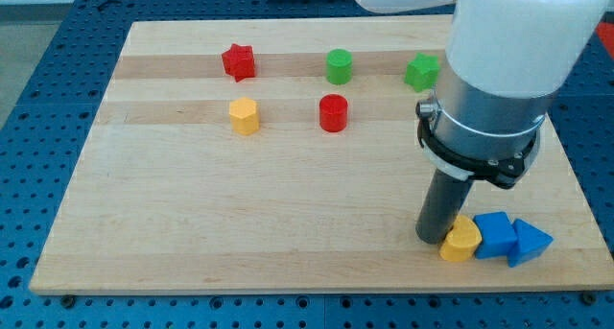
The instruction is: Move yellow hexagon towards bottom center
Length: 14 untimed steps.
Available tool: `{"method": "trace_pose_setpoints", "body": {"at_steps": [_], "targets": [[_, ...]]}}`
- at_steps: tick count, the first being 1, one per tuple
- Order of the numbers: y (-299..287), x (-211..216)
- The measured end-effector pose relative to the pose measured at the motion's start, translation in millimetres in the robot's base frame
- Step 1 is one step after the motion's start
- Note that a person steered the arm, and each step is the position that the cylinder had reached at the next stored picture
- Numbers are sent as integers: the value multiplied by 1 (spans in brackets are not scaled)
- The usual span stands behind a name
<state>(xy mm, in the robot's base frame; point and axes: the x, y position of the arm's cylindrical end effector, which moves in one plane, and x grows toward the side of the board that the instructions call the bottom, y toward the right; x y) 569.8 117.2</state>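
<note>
Wooden counter (288, 214): my tip (434, 239), a jawless end effector, apparently touches the lower-right yellow block (460, 241); it may push that instead of the upper-left yellow hexagon (244, 115).

Yellow hexagon, upper left of counter

Yellow hexagon (244, 115) stands upright on a flat face, in the upper-left part of the wooden counter (240, 223). Solid yellow, six-sided top lit brighter than its sides. It sits free, touching nothing, well apart from the counter's bottom edge.
</note>
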Motion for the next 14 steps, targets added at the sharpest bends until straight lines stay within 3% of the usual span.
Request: {"method": "trace_pose_setpoints", "body": {"at_steps": [2, 3, 5, 6, 8, 9, 11, 14], "targets": [[-15, 0], [-90, -10], [-229, -115], [-260, -160], [-231, -197], [-223, -188], [-212, -129], [-151, -61]]}}
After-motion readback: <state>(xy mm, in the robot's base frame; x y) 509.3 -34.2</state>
